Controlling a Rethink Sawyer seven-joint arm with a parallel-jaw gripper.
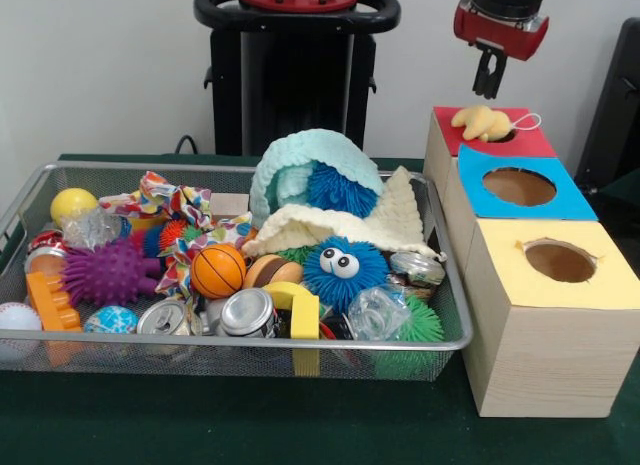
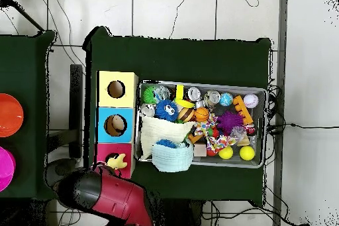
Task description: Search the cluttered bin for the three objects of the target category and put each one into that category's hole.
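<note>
A yellow plush toy (image 1: 483, 122) (image 2: 118, 162) lies across the hole of the red-topped box (image 1: 520, 143) (image 2: 106, 150), partly sunk in, with a white loop trailing off it. My gripper (image 1: 489, 85) hangs just above the toy, closed and empty, not touching it. Beside the red box stand the blue-topped box (image 1: 520, 187) (image 2: 115, 124) and the yellow-topped box (image 1: 560, 262) (image 2: 116, 89), each with an empty round hole. The wire bin (image 1: 250, 342) (image 2: 198, 84) is full of clutter. In the overhead view the red arm (image 2: 109, 197) covers the gripper.
The bin holds a mint plush cover (image 1: 300, 165), a cream cloth (image 1: 390, 220), a blue spiky ball with eyes (image 1: 340, 268), a small basketball (image 1: 217, 271), a purple spiky ball (image 1: 105, 275), cans (image 1: 247, 312) and a yellow ball (image 1: 73, 203).
</note>
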